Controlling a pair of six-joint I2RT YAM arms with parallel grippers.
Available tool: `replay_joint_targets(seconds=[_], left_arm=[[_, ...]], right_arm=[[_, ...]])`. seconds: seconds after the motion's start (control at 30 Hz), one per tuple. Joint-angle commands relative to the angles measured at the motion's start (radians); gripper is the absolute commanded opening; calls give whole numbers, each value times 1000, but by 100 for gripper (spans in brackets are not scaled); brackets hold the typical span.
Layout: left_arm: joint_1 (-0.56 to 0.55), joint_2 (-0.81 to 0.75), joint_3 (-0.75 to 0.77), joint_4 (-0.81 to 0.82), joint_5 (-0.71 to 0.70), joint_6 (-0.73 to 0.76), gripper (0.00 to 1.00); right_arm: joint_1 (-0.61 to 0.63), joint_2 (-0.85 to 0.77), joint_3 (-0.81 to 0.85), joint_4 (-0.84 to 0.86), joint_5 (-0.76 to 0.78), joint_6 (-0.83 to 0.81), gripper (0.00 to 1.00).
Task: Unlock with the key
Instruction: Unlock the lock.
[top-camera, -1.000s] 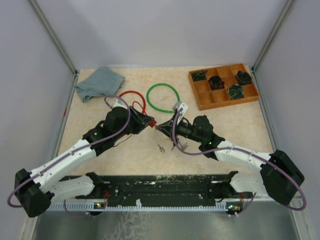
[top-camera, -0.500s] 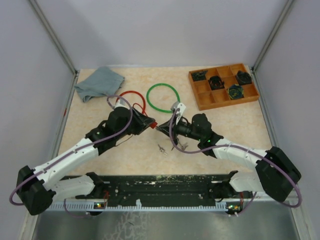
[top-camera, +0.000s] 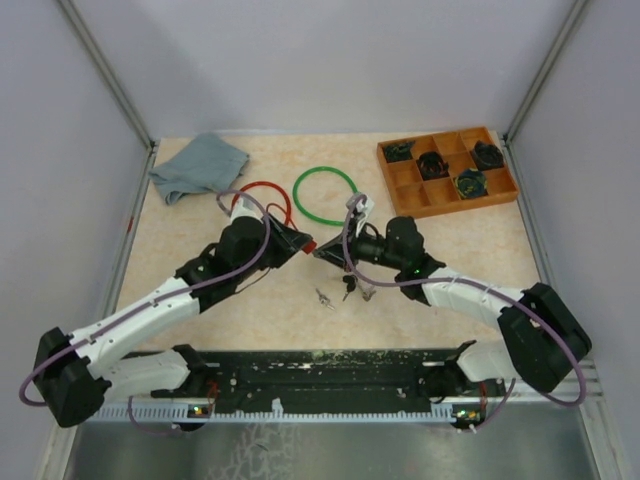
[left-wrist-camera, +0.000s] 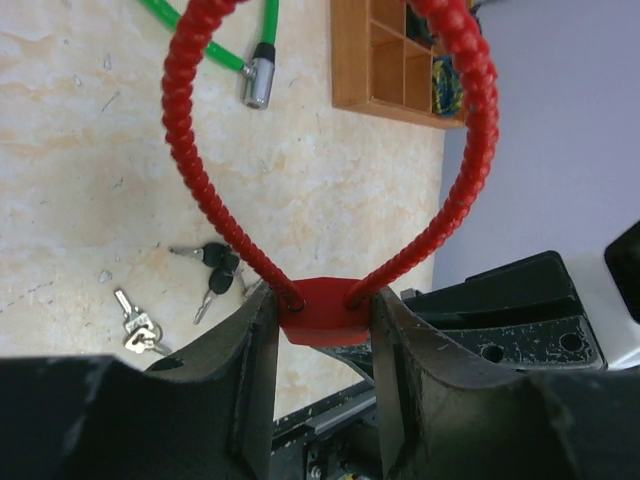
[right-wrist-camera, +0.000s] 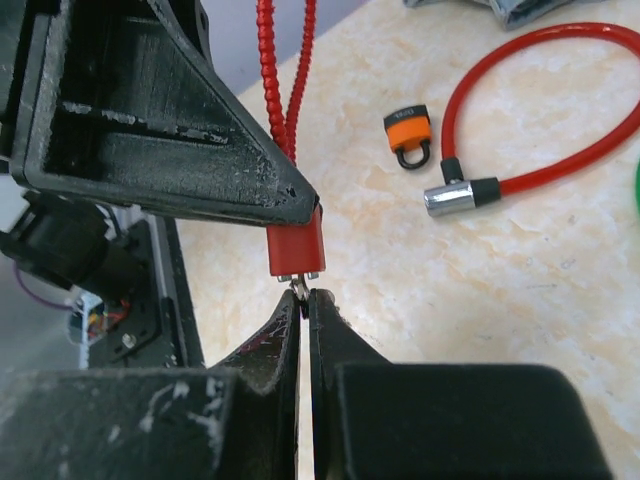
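Note:
My left gripper (top-camera: 303, 246) is shut on the small red lock (left-wrist-camera: 322, 312), held above the table with its red ribbed cable loop (left-wrist-camera: 200, 180) sticking out ahead. My right gripper (top-camera: 322, 254) faces it from the right and is shut on a small metal key (right-wrist-camera: 300, 288). The key's tip sits at the bottom face of the red lock body (right-wrist-camera: 296, 248), at the keyhole. How deep it is in is hidden. In the right wrist view the jaws (right-wrist-camera: 304, 297) are pressed almost together on the key.
Loose keys (top-camera: 324, 297) and black-headed keys (top-camera: 349, 286) are just below the grippers. A green cable lock (top-camera: 326, 195), a red cable lock (top-camera: 262, 200) and an orange padlock (right-wrist-camera: 407, 132) lie behind. A wooden compartment tray (top-camera: 446, 170) is back right and a grey cloth (top-camera: 198, 166) back left.
My right arm has swung its forearm up and left, and the wrist has turned a little at the lock. The left gripper has edged slightly right with the lock.

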Motion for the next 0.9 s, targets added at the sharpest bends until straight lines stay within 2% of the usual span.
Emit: replay_joint_targets(seconds=[0.0,0.13,0.3,0.5,0.67,0.87], left_arm=[[-95,-28,-29,85,197,-13,0],[-86,-117,-94,172,116,12,0],[-69,-210,-168,360,105,102,0],[-69,-294,-267,507,90,128,0],[-69,-306,-312,613,104,175,0],[-69,-340,-349,671,42,237,0]], right_arm=[[-6,17,62,375,-7,211,0],[-7,8,47,357,20,339,0],[-8,13,-1,359,87,526,0],[-7,-4,-43,377,146,567,0],[-7,26,-31,430,99,674,0],[-7,52,-53,493,41,786,0]])
